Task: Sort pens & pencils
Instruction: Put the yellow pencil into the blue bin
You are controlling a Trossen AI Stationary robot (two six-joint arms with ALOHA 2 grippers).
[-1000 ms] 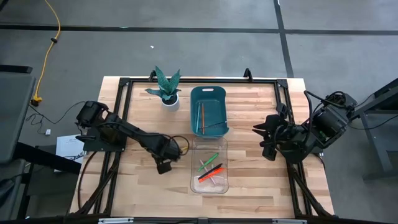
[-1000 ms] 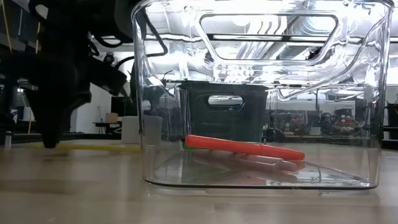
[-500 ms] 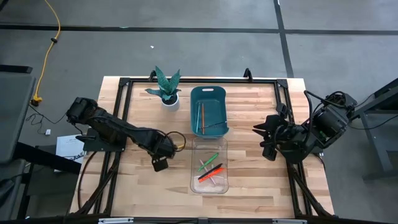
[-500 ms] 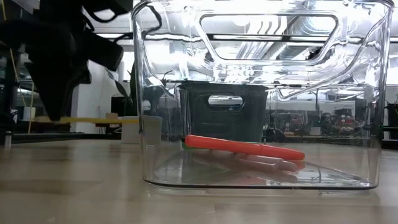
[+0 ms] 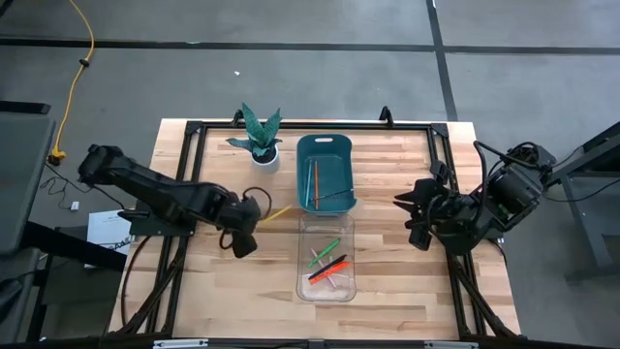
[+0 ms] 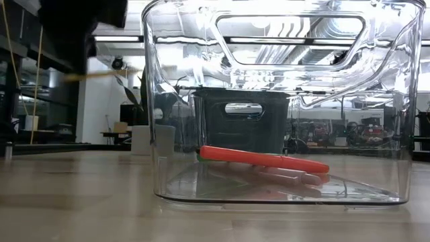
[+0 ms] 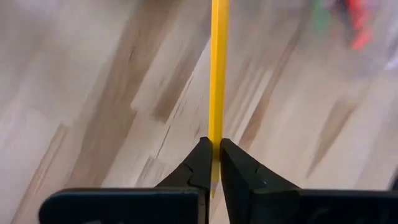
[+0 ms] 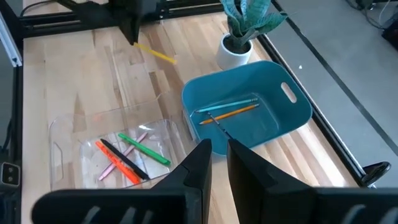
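While my left gripper (image 7: pixel 212 163) is clamped on a thin yellow pencil (image 7: pixel 217 74) above the wooden worktop (image 5: pixel 387 291) — beside the clear plastic bin (image 5: pixel 326 283) of coloured pens (image 5: pixel 327 266) — my right gripper (image 8: pixel 215 163) waits, fingers narrowly apart, holding nothing; I read no writing.

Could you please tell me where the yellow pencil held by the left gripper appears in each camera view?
High view: yellow pencil left of the teal bin.
Low view: upper left.
Left wrist view: centre, clamped by the left gripper.
Right wrist view: upper left.
Shared landmark: clear bin.
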